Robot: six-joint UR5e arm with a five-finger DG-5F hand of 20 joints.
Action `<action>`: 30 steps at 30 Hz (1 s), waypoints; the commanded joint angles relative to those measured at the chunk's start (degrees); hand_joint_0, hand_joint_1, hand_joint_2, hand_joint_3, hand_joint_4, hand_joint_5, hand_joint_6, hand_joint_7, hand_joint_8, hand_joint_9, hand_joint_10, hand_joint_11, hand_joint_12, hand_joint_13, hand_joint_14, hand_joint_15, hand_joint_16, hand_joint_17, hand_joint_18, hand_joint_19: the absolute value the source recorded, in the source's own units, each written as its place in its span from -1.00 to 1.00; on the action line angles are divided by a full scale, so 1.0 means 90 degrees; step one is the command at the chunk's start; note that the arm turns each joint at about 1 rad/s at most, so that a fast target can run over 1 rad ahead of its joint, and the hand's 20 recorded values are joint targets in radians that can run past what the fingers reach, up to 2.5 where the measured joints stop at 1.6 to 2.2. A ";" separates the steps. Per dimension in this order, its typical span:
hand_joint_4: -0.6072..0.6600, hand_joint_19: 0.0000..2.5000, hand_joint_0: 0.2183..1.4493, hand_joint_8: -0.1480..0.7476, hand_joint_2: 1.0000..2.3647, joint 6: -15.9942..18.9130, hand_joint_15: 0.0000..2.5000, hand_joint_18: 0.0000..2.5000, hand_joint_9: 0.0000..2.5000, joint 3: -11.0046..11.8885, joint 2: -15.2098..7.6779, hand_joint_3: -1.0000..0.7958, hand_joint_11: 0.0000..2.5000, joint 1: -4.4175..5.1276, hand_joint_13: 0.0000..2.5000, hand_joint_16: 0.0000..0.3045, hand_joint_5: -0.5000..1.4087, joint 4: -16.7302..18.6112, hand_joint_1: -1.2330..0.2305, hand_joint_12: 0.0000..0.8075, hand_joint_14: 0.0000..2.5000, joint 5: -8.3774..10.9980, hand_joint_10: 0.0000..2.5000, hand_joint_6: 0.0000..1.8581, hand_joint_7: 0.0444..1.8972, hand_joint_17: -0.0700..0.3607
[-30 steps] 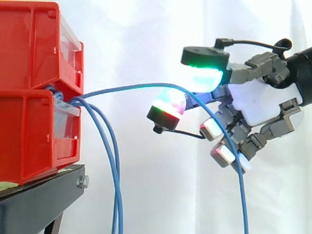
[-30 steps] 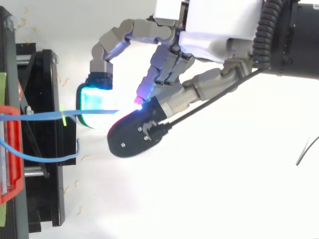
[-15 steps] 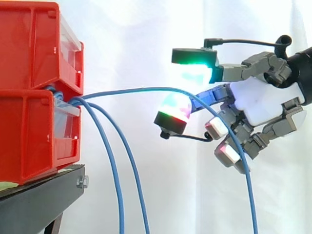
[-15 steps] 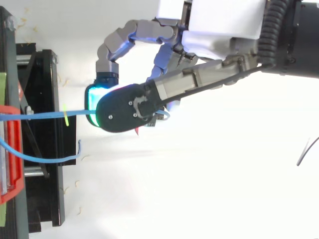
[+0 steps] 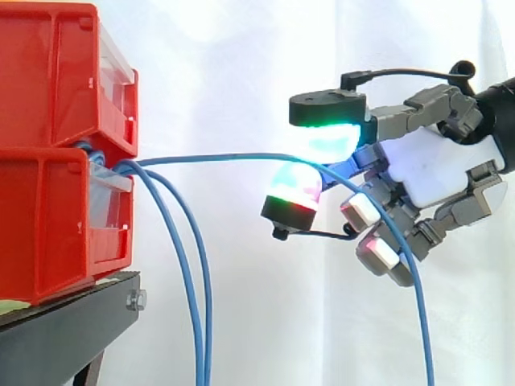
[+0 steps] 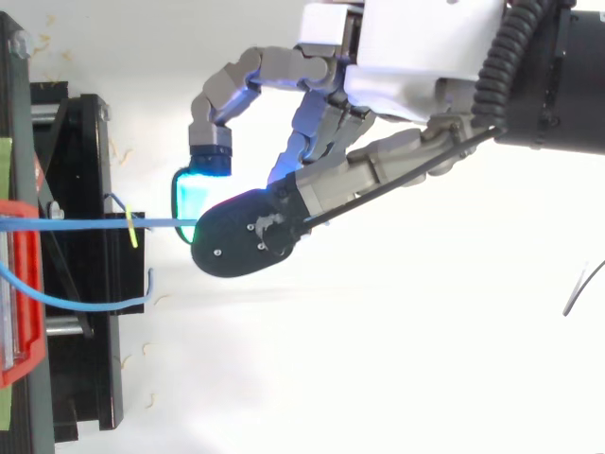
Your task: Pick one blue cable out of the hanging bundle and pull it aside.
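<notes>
**While one cable rides in the pinch, two hang clear**

Because the hand [image 5: 434,173] has closed two glowing pads [image 5: 326,141] on a single blue cable [image 5: 225,157], the step in hand looks like the pull aside itself. To do it well, I would hold the pinch firm and move slowly, away from the bundle and not straight back from the bins. The span already looks close to level with little slack, so a hard tug could slip it through the pads or strain its end at the bins. The hand's other fingers are curled low beside the cable's falling part and should keep off it.

From the pinch the cable's long axis runs nearly level toward the view's left. On the hand's side it bends over and drops to the bottom edge. From above it reads as one straight line [image 6: 161,223] from bins to pads.

Farther on, the two other blue cables [image 5: 208,338] hang steeply, well apart from the hand. All three come out between the stacked red bins [image 5: 48,225] on the black stand [image 5: 64,330], before the white curtain [image 5: 241,64].
</notes>
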 commanded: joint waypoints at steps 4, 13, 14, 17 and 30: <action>-0.31 -0.36 -0.39 -0.15 -0.98 0.0010 -0.47 -0.16 0.08 -0.0002 0.0001 0.14 -0.69 0.0029 -0.02 -0.57 -0.50 -0.0020 -0.53 -0.02 -0.98 0.0014 -0.99 -0.03 0.03 0.01; -0.51 -0.40 -0.46 -0.20 -0.72 0.0029 -0.49 -0.08 0.17 -0.0002 -0.0009 0.24 -0.80 0.0068 0.04 -0.53 -0.46 -0.0108 -0.57 0.00 -0.98 0.0005 -0.99 -0.06 0.08 0.08; -0.51 -0.42 -0.48 -0.20 -0.67 0.0029 -0.50 -0.09 0.16 -0.0011 0.0001 0.23 -0.81 0.0078 0.03 -0.53 -0.46 -0.0118 -0.56 0.01 -0.98 -0.0025 -0.99 -0.06 0.08 0.08; -0.53 -0.44 -0.50 -0.20 -0.61 0.0058 -0.57 -0.16 0.09 -0.0070 -0.0009 0.21 -0.89 0.0097 -0.06 -0.53 -0.46 -0.0098 -0.56 0.02 -0.98 -0.0210 -1.00 -0.06 0.05 0.07; -0.53 -0.64 -0.58 -0.14 -0.30 0.0185 -0.80 -0.47 -0.22 -0.0373 -0.0009 0.11 -1.00 0.0127 -0.30 -0.53 -0.46 -0.0098 -0.50 0.15 -0.99 -0.0913 -1.00 -0.08 -0.03 0.07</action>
